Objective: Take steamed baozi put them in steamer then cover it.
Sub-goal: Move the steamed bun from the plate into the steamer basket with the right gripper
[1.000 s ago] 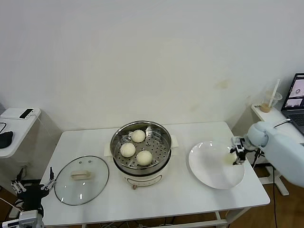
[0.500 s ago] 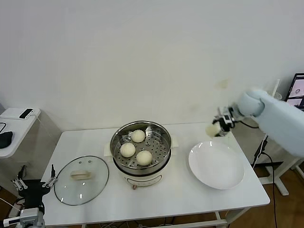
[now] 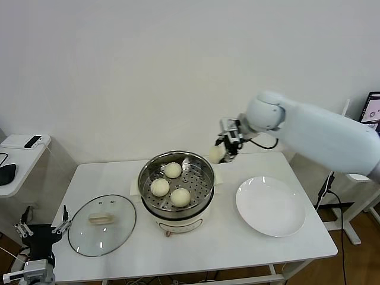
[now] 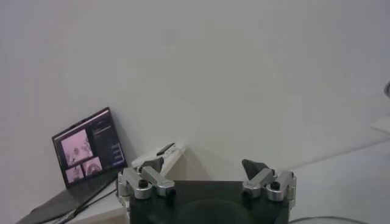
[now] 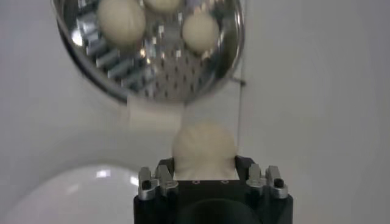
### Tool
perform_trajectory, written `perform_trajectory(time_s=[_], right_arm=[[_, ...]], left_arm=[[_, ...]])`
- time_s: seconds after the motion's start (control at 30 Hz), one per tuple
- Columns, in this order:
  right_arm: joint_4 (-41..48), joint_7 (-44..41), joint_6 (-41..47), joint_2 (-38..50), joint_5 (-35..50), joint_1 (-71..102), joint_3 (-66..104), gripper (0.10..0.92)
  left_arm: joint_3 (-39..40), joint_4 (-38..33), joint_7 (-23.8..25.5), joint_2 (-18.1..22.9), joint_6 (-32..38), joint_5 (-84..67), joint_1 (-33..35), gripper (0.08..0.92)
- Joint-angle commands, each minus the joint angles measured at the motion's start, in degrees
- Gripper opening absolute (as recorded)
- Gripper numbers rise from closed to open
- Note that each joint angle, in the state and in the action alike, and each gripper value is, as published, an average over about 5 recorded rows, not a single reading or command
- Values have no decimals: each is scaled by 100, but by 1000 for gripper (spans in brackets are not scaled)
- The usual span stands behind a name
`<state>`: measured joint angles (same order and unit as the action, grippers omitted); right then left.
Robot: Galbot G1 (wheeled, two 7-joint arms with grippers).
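The right tool [image 3: 222, 149] pinches the fourth baozi [image 3: 216, 153] in the air just beside the far right rim of the steamer [image 3: 205, 168], not yet above the perforated tray. Released here, it could strike the rim and roll onto the desk [image 3: 237, 237]. Three buns [image 3: 172, 184] crowd the tray. The left tool [image 3: 40, 228], spread wide, waits near the cover [image 3: 102, 224].

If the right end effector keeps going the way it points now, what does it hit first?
Probably the round steel steamer: the right end effector, carrying a white bun, points toward its near rim. Depth is unclear.
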<state>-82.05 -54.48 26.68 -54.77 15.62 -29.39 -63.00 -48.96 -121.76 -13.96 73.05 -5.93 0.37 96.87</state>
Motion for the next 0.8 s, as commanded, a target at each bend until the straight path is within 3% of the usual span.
perform_trajectory(time_s=[0.03,0.8], right_arm=[[37,461,511,-868,532,50,-480,619],[817,1164,1144,-1257,462,877,-360,619]], left_arm=[[-25,-16,1,5,4,7,8,823],[-84,2,-2,-7,26,10,-18,823]])
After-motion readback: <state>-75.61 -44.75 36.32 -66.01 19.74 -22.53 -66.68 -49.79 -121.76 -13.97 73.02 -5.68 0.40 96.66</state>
